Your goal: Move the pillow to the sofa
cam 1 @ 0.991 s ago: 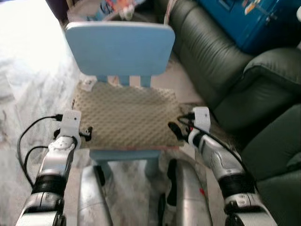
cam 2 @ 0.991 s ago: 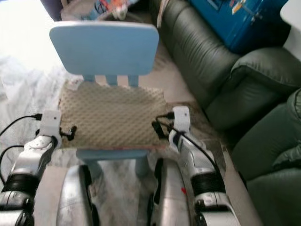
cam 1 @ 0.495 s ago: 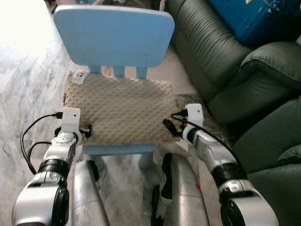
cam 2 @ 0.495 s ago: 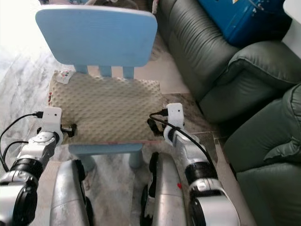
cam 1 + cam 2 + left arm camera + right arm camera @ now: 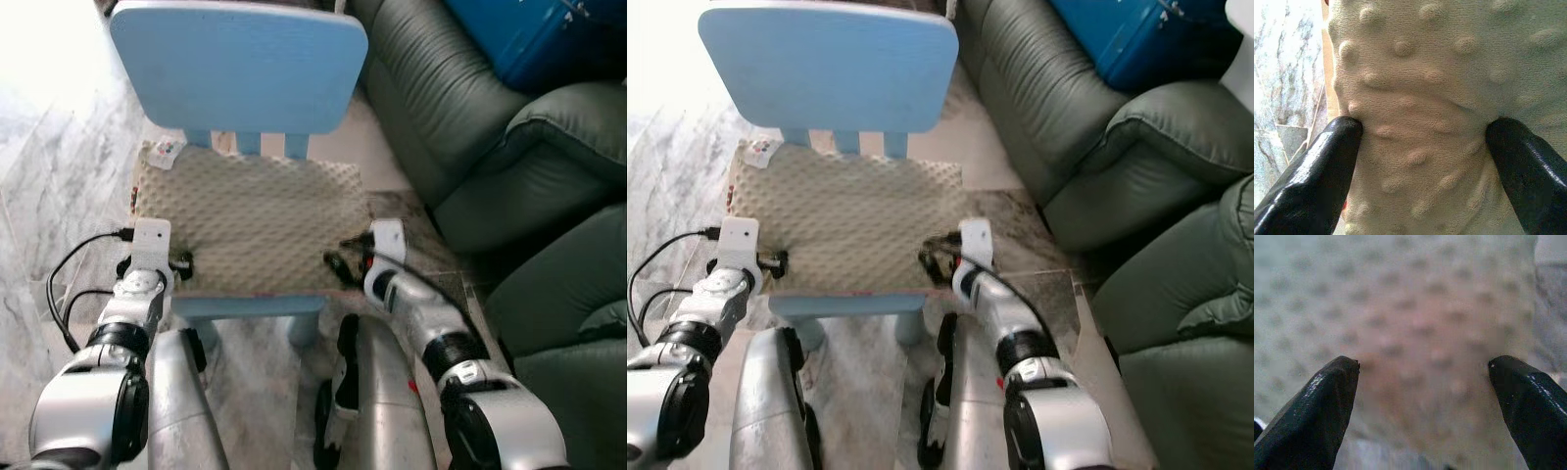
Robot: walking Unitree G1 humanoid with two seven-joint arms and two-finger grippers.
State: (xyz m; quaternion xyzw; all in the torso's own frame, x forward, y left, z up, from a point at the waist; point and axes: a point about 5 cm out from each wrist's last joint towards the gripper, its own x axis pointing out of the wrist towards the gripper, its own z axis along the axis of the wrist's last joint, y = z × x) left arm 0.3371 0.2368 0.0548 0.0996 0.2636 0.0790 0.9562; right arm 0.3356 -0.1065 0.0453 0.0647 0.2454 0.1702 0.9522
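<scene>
Pillow (image 5: 245, 220), beige and bumpy, lying flat on the seat of a small light-blue chair (image 5: 238, 64). Left gripper (image 5: 1425, 142) at its near left corner, fingers spread wide with the fabric bulging between them, both tips touching it. Right gripper (image 5: 1422, 377) at the near right corner, fingers also apart, pillow edge just ahead. Dark green leather sofa (image 5: 460, 127) off beyond the right gripper, marble floor (image 5: 49, 196) beyond the left.

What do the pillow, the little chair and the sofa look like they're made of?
Pillow: soft beige fabric, likely plush fleece, with raised dots. Chair: smooth matte light-blue, probably moulded plastic, with rounded edges and no grain. Sofa: dark green leather or a lookalike, slightly glossy and creased.
</scene>
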